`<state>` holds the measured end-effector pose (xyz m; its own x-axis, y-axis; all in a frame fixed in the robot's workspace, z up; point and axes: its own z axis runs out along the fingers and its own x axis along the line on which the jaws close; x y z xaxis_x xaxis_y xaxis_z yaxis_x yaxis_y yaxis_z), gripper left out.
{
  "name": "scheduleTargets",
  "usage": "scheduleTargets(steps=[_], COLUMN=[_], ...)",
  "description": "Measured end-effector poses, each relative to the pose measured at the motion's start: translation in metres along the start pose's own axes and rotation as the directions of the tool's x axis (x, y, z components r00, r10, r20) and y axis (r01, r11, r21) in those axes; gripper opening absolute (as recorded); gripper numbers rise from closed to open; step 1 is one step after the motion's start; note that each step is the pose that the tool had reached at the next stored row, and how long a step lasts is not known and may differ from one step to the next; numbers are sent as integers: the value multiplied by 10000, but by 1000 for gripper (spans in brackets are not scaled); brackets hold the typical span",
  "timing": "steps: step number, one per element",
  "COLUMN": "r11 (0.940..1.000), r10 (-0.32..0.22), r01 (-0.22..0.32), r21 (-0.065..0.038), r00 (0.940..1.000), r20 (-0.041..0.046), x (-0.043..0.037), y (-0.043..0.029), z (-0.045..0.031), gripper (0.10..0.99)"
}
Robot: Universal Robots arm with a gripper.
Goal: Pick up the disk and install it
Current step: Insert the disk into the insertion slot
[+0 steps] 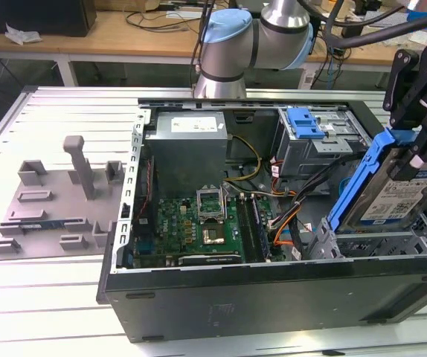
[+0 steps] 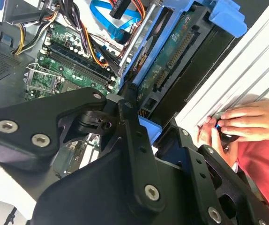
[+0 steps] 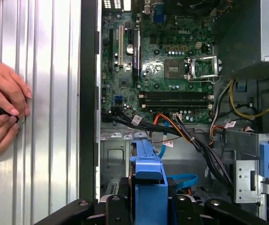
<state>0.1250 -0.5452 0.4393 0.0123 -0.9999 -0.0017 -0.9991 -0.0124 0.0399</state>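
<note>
The disk [image 1: 393, 195], a silver drive with a printed label and a blue plastic frame, hangs tilted on edge over the drive cage [image 1: 377, 249] at the exterior view's right end of the open computer case. My gripper [image 1: 416, 152] is shut on the disk's upper end, its black fingers on either side. In the second wrist view the disk [image 2: 179, 58] runs away from the black fingers [image 2: 134, 140], its circuit side showing. In the first wrist view the blue frame [image 3: 148, 176] sticks out between the gripper's links, above the cage floor.
The case [image 1: 273, 301] lies open, with the motherboard [image 1: 198, 223], power supply [image 1: 187, 145], loose cables [image 1: 288, 212] and a blue latch on a grey cage [image 1: 306, 123]. A grey fixture plate [image 1: 57, 204] lies at the exterior view's left. A person's hands [image 3: 3, 112] rest on the ribbed table beside the case.
</note>
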Motion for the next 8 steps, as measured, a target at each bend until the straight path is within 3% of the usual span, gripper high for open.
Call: scheduleTargets(steps=[8], r11=[10000], r10=[-1], r01=[1], r21=[0], r00=[10000], r20=[8], x=[54], y=[-4], z=[114], gripper=[369])
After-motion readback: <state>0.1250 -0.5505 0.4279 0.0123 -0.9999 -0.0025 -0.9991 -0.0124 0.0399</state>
